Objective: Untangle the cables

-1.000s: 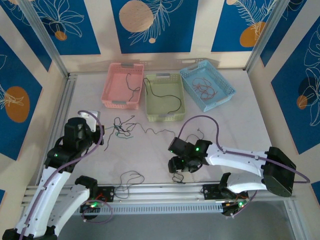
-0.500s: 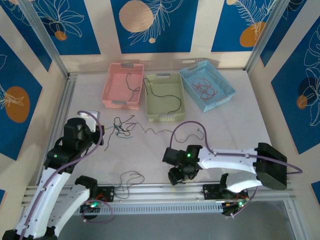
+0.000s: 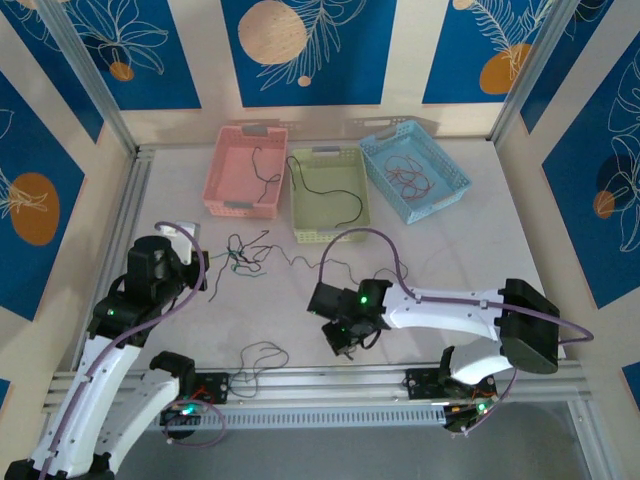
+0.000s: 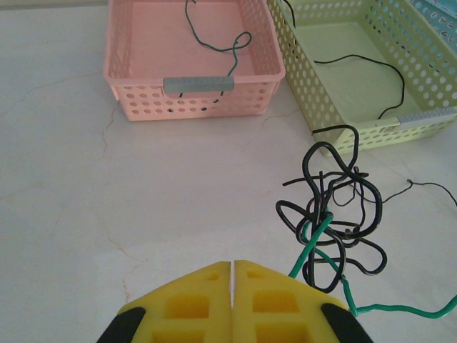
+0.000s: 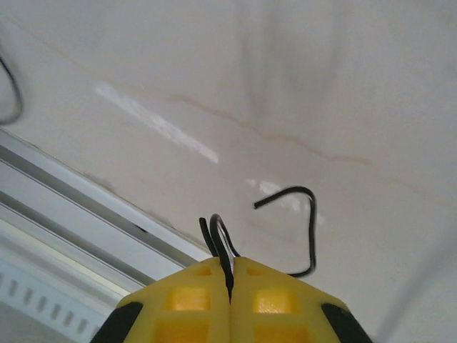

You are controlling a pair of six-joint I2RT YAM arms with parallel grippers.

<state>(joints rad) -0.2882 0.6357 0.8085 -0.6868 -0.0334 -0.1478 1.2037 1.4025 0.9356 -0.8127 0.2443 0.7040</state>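
The knotted cables (image 4: pixel 327 218) lie on the table (image 3: pixel 470 240) toward its left edge, just ahead-right of my left gripper (image 4: pixel 233 275), which is pinched together on nothing. My right gripper (image 5: pixel 230 275) — further left along the near edge than a second ago — now pinches a black wire (image 5: pixel 226 246); the wire's lower run is hidden in my grip.

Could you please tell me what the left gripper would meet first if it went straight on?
Probably bare table, since the shut left gripper seems to tilt downward; skimming level, it would reach the near wall of the pink basket. The cable clump lies right of that line.
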